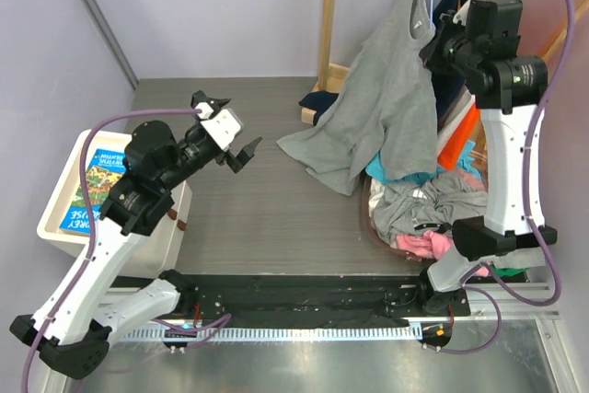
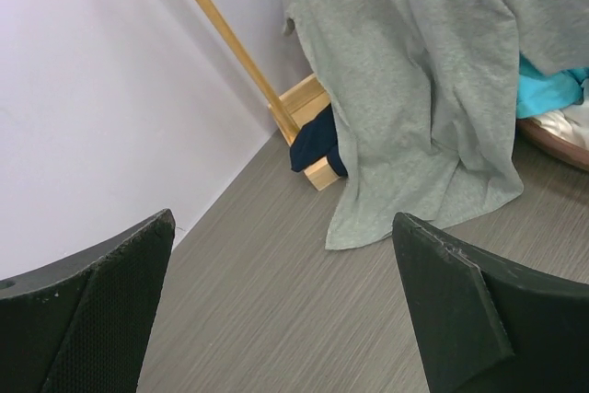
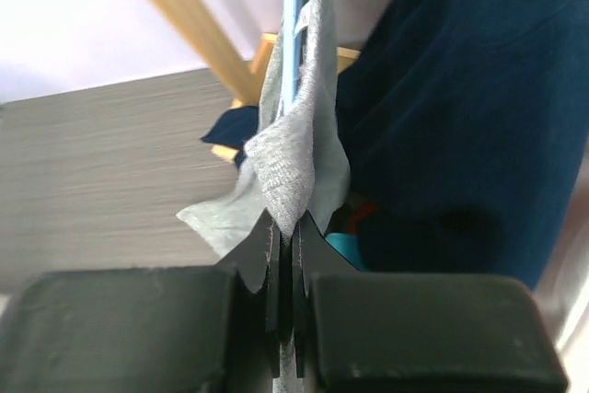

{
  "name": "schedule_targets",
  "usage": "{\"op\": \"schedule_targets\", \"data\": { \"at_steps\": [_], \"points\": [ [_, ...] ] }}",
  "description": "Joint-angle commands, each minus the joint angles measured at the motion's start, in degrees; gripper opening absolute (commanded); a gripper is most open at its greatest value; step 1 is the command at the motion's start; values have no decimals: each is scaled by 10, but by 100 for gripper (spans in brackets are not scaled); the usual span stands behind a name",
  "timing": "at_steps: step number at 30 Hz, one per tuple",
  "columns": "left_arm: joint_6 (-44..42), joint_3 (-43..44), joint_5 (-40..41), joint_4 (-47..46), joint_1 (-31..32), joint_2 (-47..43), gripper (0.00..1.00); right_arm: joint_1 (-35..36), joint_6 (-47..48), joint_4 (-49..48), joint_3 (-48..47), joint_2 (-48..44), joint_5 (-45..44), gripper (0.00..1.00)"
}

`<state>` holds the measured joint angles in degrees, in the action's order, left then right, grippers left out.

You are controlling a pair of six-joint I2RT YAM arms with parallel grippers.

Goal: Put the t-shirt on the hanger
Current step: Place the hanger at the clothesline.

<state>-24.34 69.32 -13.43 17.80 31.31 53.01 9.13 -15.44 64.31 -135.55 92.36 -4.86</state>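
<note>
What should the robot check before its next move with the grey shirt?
1. Right gripper pinching the t-shirt: ok, shut on a fold.
2. Left gripper free to help: ok, open and empty.
3. Both shoulders on the pale-blue hanger: cannot tell.
4. T-shirt hem off the table: not ok, it lies there.
5. Hanger hook hung up: cannot tell.

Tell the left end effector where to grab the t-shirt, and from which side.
Grip the lower hem of the t-shirt where it trails on the table, coming from the left with the open left end effector. The right end effector pinches its upper part, so that edge is probably free.
</note>
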Motion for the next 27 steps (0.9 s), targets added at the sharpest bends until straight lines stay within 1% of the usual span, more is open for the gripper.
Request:
{"op": "schedule_targets", "data": {
  "at_steps": [1, 12, 15, 18, 19, 20, 23, 24, 25, 27],
  "points": [
    [-3, -9, 9, -8, -3, -22, 100, -18, -19, -110, -29, -2, -21, 1],
    [-2, -33, 12, -8, -3, -31, 100, -20, -27, -246, -33, 32, -42, 1],
    [2, -31, 18, -6, -4, -30, 100, -20, -37, -254, -21, 33, -60, 1],
    [1, -34, 35, 5, -3, -34, 100, -20, -41, -265, 37, 13, -62, 1],
    [3, -34, 38, 17, -3, -34, 100, -20, -42, -269, 75, -4, -55, 1],
    [6, -35, 41, 25, -4, -34, 100, -20, -42, -274, 94, -16, -52, 1],
    [38, -36, 53, 56, -5, -35, 100, -20, -47, -282, 161, -58, -27, 11],
    [48, -34, 53, 75, -5, -34, 100, -20, -45, -283, 176, -67, -21, 17],
    [73, -34, 59, 85, -5, -33, 100, -21, -43, -280, 201, -85, -16, 30],
    [97, -33, 65, 115, -7, -27, 100, -20, -34, -273, 237, -105, -2, 46]
  ]
}}
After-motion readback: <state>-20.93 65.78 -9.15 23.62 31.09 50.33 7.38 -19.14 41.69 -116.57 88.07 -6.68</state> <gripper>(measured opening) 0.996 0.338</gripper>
